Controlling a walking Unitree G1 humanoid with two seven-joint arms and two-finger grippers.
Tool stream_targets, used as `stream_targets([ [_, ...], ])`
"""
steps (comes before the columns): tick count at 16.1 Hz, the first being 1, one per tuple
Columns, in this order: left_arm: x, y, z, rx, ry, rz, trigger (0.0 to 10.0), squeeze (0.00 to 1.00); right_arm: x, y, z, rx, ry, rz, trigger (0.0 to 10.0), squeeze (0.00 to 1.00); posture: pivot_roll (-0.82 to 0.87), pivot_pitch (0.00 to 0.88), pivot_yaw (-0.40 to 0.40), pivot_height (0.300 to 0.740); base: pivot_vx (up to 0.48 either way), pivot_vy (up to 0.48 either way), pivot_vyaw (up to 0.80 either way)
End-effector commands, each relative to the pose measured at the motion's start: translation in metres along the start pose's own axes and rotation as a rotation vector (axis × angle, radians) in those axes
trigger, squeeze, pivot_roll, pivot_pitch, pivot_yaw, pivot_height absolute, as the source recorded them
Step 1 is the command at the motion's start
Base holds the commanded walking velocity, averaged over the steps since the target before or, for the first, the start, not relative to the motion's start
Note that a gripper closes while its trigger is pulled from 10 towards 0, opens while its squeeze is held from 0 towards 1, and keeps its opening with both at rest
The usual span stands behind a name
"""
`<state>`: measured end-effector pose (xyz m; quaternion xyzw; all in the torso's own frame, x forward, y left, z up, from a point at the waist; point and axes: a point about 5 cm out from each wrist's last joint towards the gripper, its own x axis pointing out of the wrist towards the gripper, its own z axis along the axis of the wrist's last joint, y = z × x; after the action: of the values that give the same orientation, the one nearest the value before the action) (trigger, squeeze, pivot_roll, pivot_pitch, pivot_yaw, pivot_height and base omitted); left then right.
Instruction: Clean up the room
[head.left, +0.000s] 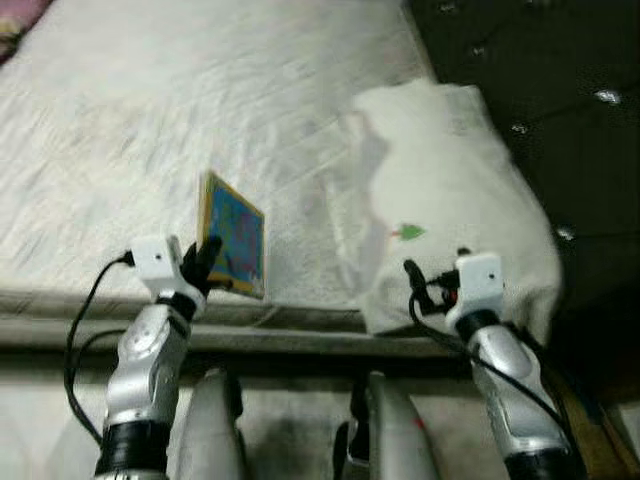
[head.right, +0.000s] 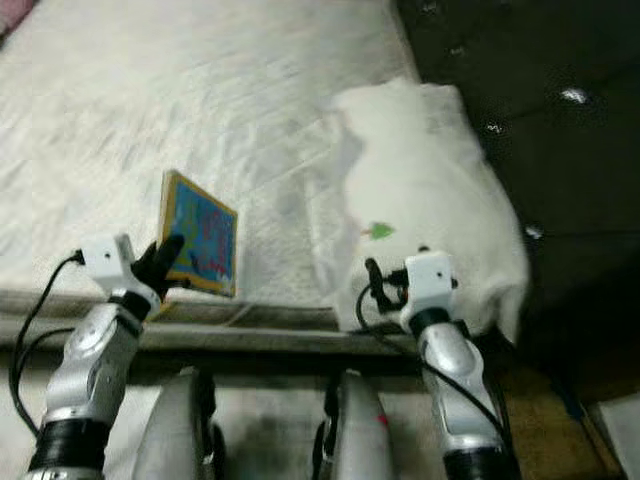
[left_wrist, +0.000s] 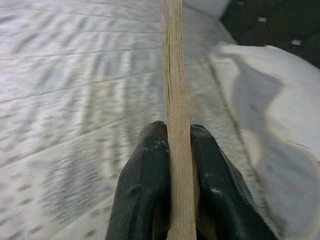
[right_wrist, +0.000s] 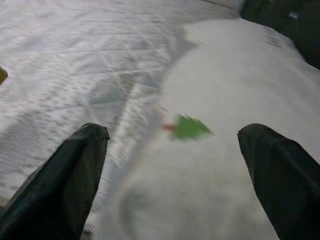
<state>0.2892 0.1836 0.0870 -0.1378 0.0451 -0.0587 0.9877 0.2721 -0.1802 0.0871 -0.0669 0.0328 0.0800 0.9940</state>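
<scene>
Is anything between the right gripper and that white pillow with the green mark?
Nothing visible. The right gripper is open and faces the pillow directly, the green mark showing between its fingers. The left gripper holds the book off to the side.

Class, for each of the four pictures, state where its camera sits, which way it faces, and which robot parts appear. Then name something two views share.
Left eye, right eye: on the head, looking down at the bed; both arms show.
Left wrist: looks along the left claw, shut on the book.
Right wrist: looks along the open right claw at the pillow.
Shared: the pillow's green mark.
</scene>
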Motion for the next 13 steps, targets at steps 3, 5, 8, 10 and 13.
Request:
stream_targets([
  [3, 0.0002, -0.0003, 0.0035, -0.001, -0.040, -0.007, 10.0, 0.00, -0.0022, -0.0054, 0.0002, -0.002, 0.011, -0.014, 10.0, 0.00, -0.06, 0.150, -0.093, 0.625, 0.000, 0.000, 0.00],
  [5, 0.0009, -0.0005, 0.0043, -0.003, -0.044, -0.009, 10.0, 0.00, -0.0015, -0.0052, 0.0008, -0.002, 0.010, -0.014, 10.0, 0.00, -0.06, 0.147, -0.094, 0.625, 0.122, 0.000, 0.00],
  [8, 0.0017, -0.0007, 0.0042, -0.002, -0.047, -0.013, 10.0, 0.00, 0.0003, -0.0044, 0.0020, 0.006, 0.006, -0.013, 10.0, 0.00, -0.05, 0.143, -0.093, 0.625, 0.270, 0.000, 0.00],
  [10, 0.0023, -0.0009, 0.0038, -0.004, -0.046, -0.014, 10.0, 0.00, 0.0010, -0.0035, 0.0021, 0.011, 0.003, -0.011, 10.0, 0.00, -0.05, 0.137, -0.093, 0.625, 0.321, 0.000, 0.00],
  [13, 0.0031, -0.0013, 0.0036, -0.004, -0.047, -0.019, 10.0, 0.00, 0.0018, -0.0029, 0.0028, 0.012, -0.001, -0.010, 10.0, 0.00, -0.05, 0.133, -0.095, 0.625, 0.392, 0.000, 0.00],
])
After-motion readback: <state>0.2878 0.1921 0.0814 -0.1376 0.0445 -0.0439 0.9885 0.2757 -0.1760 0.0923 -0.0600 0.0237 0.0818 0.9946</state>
